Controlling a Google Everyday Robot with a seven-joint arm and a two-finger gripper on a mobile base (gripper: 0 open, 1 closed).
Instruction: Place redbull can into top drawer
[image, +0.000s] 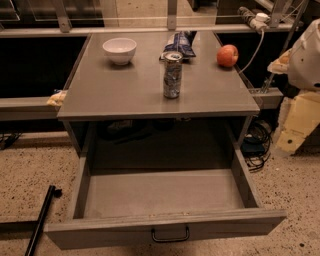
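Observation:
The redbull can (172, 75) stands upright near the middle of the grey tabletop (120, 95), its silver top and pull tab showing. The top drawer (165, 195) is pulled wide open below the table's front edge. Its inside is bare and its dark loop handle (170, 235) sits at the centre of the front panel. A white part of my arm (306, 55) shows at the right edge, well right of the table. My gripper is in view there, open.
A white bowl (119, 50) stands at the back left of the tabletop. A blue crinkled snack bag (180, 44) lies just behind the can, and a red apple (227, 55) at the back right. A black rod (41, 220) lies on the floor at left. Cables (257, 145) lie at right.

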